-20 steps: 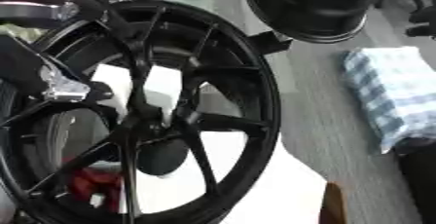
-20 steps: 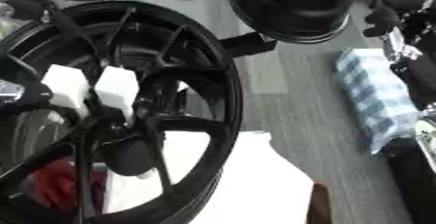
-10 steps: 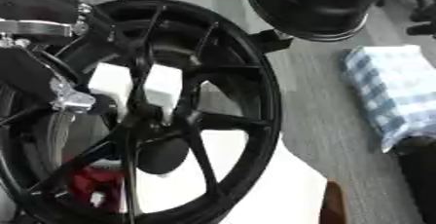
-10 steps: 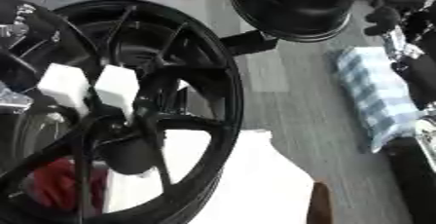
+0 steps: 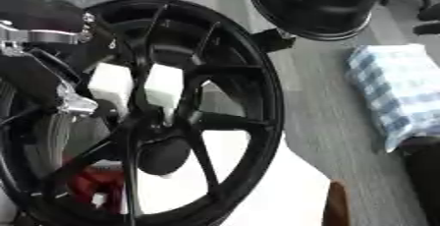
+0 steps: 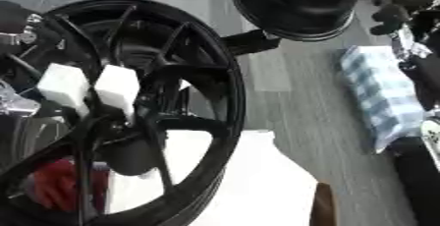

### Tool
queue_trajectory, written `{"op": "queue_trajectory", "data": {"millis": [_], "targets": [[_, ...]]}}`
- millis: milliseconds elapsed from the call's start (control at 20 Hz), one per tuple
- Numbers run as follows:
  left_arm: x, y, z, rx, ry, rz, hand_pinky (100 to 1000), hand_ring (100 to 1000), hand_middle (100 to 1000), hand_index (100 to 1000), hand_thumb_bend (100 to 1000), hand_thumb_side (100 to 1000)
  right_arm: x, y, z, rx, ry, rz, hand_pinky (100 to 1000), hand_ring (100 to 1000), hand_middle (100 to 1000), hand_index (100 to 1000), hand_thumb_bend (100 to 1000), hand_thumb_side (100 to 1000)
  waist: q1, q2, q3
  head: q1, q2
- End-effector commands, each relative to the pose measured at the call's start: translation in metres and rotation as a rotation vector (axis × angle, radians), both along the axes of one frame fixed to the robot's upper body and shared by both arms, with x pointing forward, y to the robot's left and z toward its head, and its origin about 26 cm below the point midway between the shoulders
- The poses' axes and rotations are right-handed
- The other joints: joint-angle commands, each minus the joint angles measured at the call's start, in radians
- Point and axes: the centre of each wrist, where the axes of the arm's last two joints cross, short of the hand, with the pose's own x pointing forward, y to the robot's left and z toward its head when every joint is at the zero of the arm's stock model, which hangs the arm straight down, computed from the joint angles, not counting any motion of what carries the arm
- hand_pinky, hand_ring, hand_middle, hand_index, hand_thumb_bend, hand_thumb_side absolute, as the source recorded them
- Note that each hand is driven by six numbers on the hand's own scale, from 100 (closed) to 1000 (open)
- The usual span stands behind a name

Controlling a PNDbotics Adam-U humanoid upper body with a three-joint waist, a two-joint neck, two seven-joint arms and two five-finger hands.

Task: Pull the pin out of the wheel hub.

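Large black multi-spoke wheel hub (image 5: 215, 122) lying flat; left hand (image 5: 51, 72) reaches among its left spokes, finger state indeterminable. Two white blocks (image 5: 137, 85) sit just right of it; pin unidentifiable.

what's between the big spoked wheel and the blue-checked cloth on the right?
Bare grey floor only, best seen in the left eye view: nothing lies between the wheel's rim and the checked cloth.
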Motion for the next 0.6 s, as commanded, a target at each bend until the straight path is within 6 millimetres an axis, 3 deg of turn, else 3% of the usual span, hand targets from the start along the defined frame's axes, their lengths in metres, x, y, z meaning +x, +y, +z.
{"op": "queue_trajectory", "data": {"millis": [50,600], "targets": [[-0.0009,0.0033,0.0098,-0.009,-0.027,0.008,960,835,723,882,374,695,-0.0015,0.0003,0.0086,-0.011,-0.026,0.006,632,679,587,686,251,347,0.004,-0.015,-0.003,0.001,-0.004],[0.0007,0.0041,0.0068,-0.02,-0.007,0.013,938,796,681,857,332,622,-0.0017,0.0003,0.0077,-0.004,-0.025,0.005,632,679,587,686,252,348,0.001,-0.014,-0.003,0.005,-0.001]]}}
